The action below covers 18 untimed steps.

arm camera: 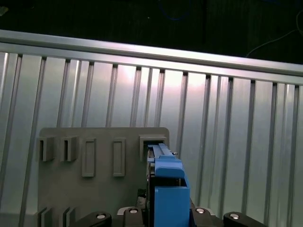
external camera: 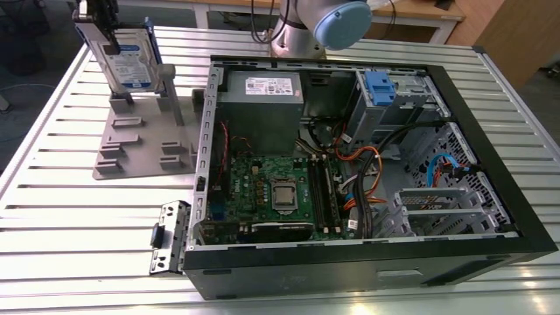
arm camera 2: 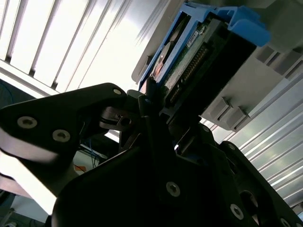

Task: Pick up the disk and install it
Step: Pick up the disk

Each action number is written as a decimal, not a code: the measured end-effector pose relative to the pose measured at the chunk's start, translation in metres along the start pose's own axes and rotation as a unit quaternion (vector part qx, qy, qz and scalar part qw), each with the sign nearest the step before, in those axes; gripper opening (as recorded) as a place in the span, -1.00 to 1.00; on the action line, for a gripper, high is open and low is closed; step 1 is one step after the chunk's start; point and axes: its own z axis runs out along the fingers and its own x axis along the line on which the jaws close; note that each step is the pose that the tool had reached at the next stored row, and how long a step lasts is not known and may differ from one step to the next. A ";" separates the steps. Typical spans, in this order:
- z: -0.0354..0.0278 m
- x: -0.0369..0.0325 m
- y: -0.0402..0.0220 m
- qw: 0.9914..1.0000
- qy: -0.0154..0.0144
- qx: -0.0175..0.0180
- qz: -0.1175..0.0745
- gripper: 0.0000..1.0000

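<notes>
While the disk (external camera: 131,65), upright at the grey stand (external camera: 140,141) at the exterior view's far left, seems rigid, weighty and shock-sensitive, the pincer (external camera: 105,29) is closed on its blue-framed top edge.

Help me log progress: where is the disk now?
In the exterior view's upper left, the disk stands upright at the grey rack, held at its top by the gripper, left of the open case.

The arm's base joint (external camera: 326,25) stands at the far edge of the tabletop (external camera: 52,216). The hand (external camera: 105,26) hangs above the tabletop's far corner at the exterior view's left, pointing down, its fingers (arm camera 2: 143,102) clamped on the top edge of the upright disk (external camera: 130,60).
</notes>
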 end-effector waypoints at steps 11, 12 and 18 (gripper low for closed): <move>-0.0088 -0.0005 0.0003 1.000 -0.001 0.000 0.000 -0.27; -0.0096 -0.0005 0.0003 1.000 -0.001 0.000 0.000 -0.27; -0.0151 -0.0008 0.0005 1.000 -0.002 0.000 0.000 -0.27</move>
